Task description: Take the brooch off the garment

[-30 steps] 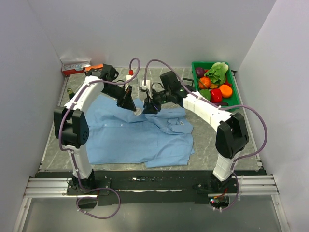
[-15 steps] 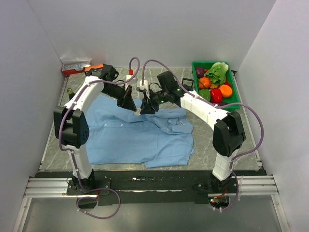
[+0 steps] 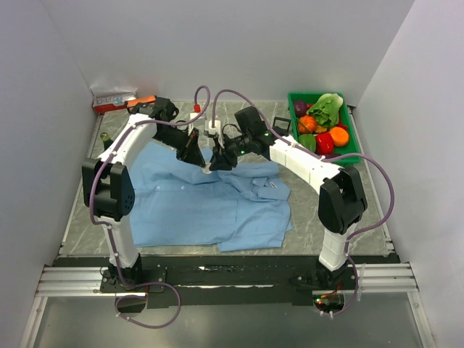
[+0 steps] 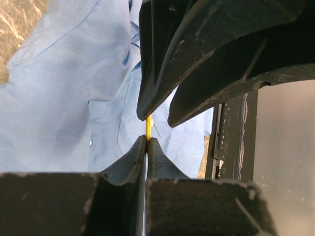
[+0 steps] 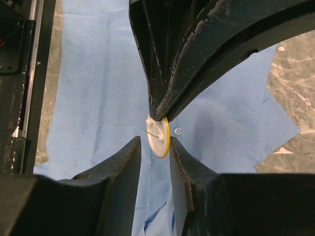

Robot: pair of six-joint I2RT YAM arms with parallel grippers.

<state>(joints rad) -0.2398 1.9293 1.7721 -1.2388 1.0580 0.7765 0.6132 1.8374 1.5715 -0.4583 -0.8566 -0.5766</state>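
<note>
2 hands meet above the garment (image 3: 188, 206), which lies spread on the bench (image 3: 322, 210). The left hand (image 4: 147, 141) is clamped on the brooch (image 5: 158, 136), a thin yellow-rimmed disc held clear of the cloth. The right hand (image 5: 153, 150) stands partly open, its fingers straddling the disc's lower edge.
</note>
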